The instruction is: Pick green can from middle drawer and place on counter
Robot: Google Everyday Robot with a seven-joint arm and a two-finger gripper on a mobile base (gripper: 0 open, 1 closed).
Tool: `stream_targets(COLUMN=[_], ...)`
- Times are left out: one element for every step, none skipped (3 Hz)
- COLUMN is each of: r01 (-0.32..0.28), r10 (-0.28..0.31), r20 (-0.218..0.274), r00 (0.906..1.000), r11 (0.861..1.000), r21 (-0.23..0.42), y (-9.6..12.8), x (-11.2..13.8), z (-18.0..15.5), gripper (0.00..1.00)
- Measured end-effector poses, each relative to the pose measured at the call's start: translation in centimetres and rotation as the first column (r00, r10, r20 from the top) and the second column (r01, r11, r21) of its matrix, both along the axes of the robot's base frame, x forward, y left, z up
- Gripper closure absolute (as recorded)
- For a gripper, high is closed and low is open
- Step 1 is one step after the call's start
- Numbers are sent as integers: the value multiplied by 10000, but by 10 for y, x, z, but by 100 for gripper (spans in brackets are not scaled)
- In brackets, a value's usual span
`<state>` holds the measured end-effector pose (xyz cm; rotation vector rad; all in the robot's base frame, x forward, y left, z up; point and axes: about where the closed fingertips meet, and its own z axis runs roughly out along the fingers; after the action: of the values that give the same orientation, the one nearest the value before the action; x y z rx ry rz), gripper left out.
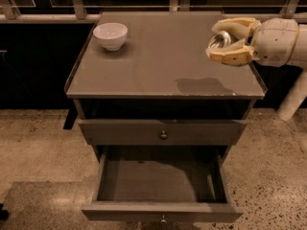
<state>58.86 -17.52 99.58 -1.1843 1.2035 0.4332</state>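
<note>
green can (220,40) mostly hidden inside end effector (214,43) over counter (158,66), arm (283,40) cropped right

Cream gripper (214,42) above grey counter (158,63) right edge; green can (220,39) end silvery; bowl (110,35) white; floor (33,145) speckled beige.

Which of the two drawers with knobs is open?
The lower one, the middle drawer, is pulled out; the upper drawer is shut. The gripper holds the green can above the counter at right.

You have no readable text, label, brand or number anywhere here. The green can (220,39), clamped between the fingers of the gripper (216,46) above the right side of the counter (163,56), shows you only its silvery end.
</note>
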Motion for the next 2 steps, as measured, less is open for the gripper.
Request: stream_targets(r01=[432, 552], r10=[-435, -558], r20=[-231, -487], r00=[9988, 9973], r11=[9990, 9984], r21=[-116, -141], y=[6, 10], x=[31, 58], z=[-15, -34], gripper=[100, 100])
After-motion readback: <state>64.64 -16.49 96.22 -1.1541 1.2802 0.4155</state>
